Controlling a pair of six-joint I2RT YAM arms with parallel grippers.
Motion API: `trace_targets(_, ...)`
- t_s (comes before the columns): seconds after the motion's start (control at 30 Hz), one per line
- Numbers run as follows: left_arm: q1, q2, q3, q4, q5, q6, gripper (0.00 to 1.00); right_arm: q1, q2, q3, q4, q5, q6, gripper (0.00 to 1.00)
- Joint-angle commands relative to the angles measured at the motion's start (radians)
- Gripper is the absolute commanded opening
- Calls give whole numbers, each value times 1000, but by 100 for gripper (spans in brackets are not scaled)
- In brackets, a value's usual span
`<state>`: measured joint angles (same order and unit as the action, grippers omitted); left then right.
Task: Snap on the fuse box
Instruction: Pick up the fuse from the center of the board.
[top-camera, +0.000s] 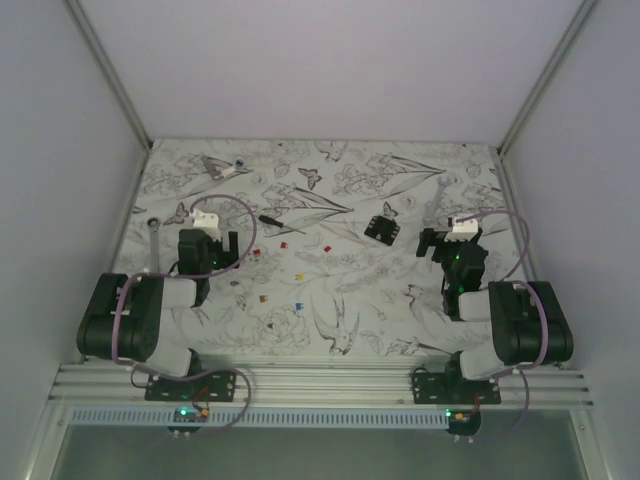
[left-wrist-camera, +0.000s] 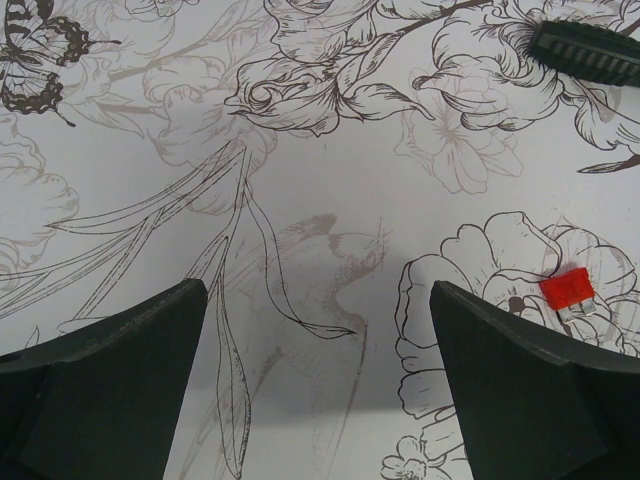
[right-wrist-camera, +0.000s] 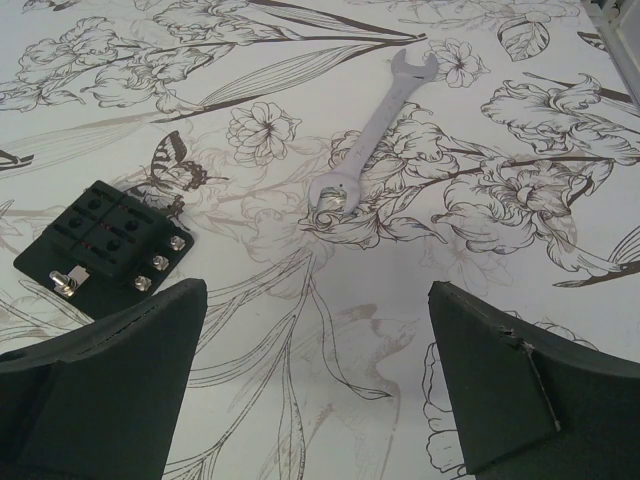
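Note:
The fuse box (top-camera: 381, 228) is a small black square block lying on the flower-patterned table right of centre. In the right wrist view the fuse box (right-wrist-camera: 100, 245) sits at the far left, with slots on top and silver screws along one edge. My right gripper (top-camera: 448, 245) hovers just right of it, open (right-wrist-camera: 318, 290), with only bare table between the fingers. My left gripper (top-camera: 208, 242) is over the left part of the table, far from the box. It is also open (left-wrist-camera: 318, 290) and holds nothing.
A black-handled screwdriver (top-camera: 272, 221) (left-wrist-camera: 590, 50) lies near the left gripper. Tiny coloured fuses are scattered mid-table, one red fuse (left-wrist-camera: 567, 289) beside my left finger. A silver wrench (right-wrist-camera: 370, 140) lies beyond the right gripper, another wrench (top-camera: 152, 240) at the left edge. A small pale object (top-camera: 222, 167) is at the back left.

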<state>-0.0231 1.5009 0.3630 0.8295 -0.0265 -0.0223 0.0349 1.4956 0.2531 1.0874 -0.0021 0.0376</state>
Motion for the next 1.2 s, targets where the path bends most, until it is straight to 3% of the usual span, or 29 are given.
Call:
trace_targets(0.0, 9, 7, 16, -4, 17, 5, 100, -6, 6, 20, 13, -1, -2, 100)
trace_targets(0.23, 9, 7, 17, -4, 16, 5, 100, -6, 3, 16, 17, -1, -3, 100)
trace_targets(0.33, 8, -5, 28, -26, 21, 11, 100, -5, -23, 45, -54, -19, -15, 100)
trace_targets(0.63, 2, -261, 136, -435, -40, -86, 100, 66, -173, 207, -487, -62, -39, 100)
trace_targets(0.83, -13, -451, 205, -677, 37, -252, 100, 186, -256, 356, -824, -61, -40, 100)
trace_targets(1.0, -63, -465, 252, -830, 174, -378, 100, 317, -252, 433, -1010, -57, -27, 100)
trace_targets(1.17, -163, -440, 266, -895, 225, -401, 100, 433, -171, 512, -1114, -78, -6, 100)
